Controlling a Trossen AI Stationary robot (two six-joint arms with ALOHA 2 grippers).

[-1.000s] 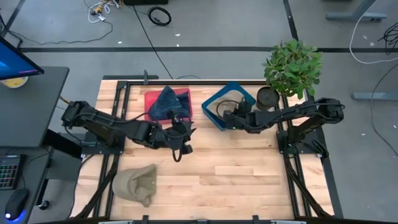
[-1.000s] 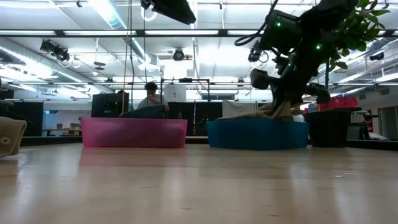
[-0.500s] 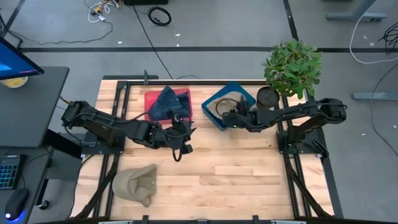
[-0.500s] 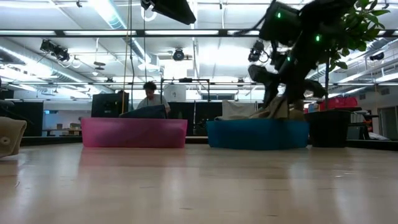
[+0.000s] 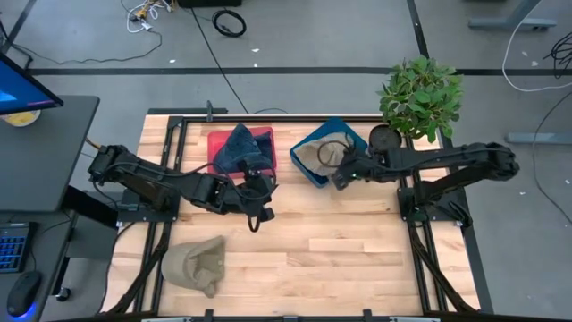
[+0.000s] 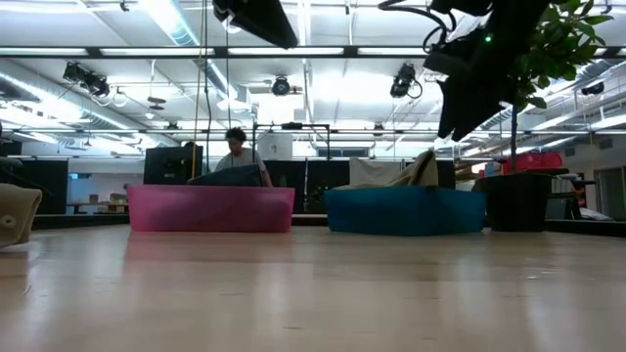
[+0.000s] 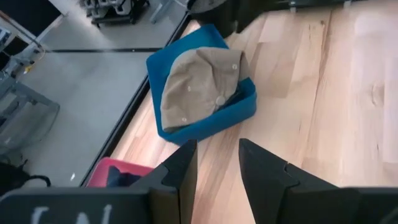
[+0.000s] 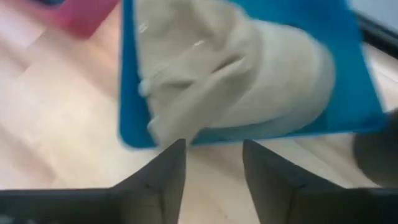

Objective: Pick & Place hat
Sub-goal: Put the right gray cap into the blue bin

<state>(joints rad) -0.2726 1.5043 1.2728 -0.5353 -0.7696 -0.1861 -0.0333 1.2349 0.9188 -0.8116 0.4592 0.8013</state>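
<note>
A tan hat (image 5: 315, 154) lies in the blue bin (image 5: 353, 136) at the far middle of the table, one edge (image 8: 163, 127) resting on the bin's near wall. My right gripper (image 5: 339, 176) hovers open just off that bin, above the table, with nothing between its fingers (image 8: 166, 168). My left gripper (image 5: 261, 199) waits open over the table's middle, near the red bin (image 5: 264, 139), which holds a dark blue hat (image 5: 238, 148). A second tan hat (image 5: 195, 264) lies on the table at the near left.
A potted plant (image 5: 420, 94) stands at the far right, beside the blue bin. The low view shows the blue bin (image 6: 406, 210) and the red bin (image 6: 210, 207) side by side, with a person (image 6: 238, 156) in the room behind. Bare wood lies near and right.
My right gripper has opened and let go of the tan hat, which now lies in the blue bin. It has then risen and drawn back from the bin toward the table's right edge.
</note>
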